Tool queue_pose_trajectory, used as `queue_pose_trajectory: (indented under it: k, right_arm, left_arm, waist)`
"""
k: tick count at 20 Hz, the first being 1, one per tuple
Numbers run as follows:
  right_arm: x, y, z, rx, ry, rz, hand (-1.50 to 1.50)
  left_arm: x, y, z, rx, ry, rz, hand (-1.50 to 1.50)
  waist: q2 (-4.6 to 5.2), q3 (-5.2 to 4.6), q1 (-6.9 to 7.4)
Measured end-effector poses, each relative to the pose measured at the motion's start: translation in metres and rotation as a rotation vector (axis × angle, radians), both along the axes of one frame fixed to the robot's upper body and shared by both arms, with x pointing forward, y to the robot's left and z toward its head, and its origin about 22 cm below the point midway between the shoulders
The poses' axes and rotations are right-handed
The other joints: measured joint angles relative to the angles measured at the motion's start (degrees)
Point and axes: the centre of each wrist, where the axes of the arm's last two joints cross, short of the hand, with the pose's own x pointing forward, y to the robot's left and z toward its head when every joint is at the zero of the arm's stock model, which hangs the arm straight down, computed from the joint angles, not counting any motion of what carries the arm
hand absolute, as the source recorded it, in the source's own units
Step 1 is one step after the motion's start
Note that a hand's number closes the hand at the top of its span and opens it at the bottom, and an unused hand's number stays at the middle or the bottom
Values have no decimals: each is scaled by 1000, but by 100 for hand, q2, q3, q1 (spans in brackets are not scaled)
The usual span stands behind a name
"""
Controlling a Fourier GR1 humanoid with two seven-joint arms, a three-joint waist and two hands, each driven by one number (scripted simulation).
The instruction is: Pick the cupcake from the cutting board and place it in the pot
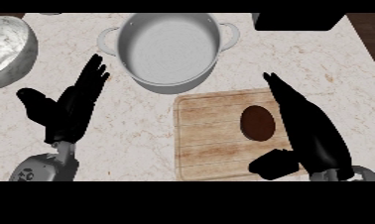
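Note:
A brown cupcake [258,123] sits on the wooden cutting board [209,139], right of the board's middle. My right hand [311,129] lies open just right of the cupcake, fingers straight and pointing away from me, thumb [273,163] below the cupcake; it is close beside the cupcake without curling round it. The steel pot [170,49] with two side handles stands behind the board, nothing inside it. My left hand [70,109] stays open at the left, fingers up, resting over the counter.
A large metal bowl [15,49] is cut off at the left edge. A black object [296,21] lies at the back right. The marbled counter [132,129] stretches between the left hand and the board.

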Motion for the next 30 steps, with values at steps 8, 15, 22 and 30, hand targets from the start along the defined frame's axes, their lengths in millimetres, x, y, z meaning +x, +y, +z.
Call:
queue_pose_trajectory:
  k: [8, 15, 22, 30]
  right_arm:
    - [20, 0, -19, -39, 58, -68, -150]
    - [34, 10, -43, -91, 115, -71, -150]
    - [44, 10, -60, -131, 193, -90, -150]
    - [48, 1, -76, -151, 245, -100, -150]
  left_arm:
    - [-1, -2, 3, 1, -6, -7, 0]
    - [-2, -6, 4, 4, -3, 1, 0]
    - [-7, -5, -5, 2, -3, -1, 0]
    - [-1, -2, 4, 11, -5, 2, 0]
  waist:
    - [3, 1, -1]
    - [5, 3, 3]
    - [5, 1, -4]
    - [4, 5, -22]
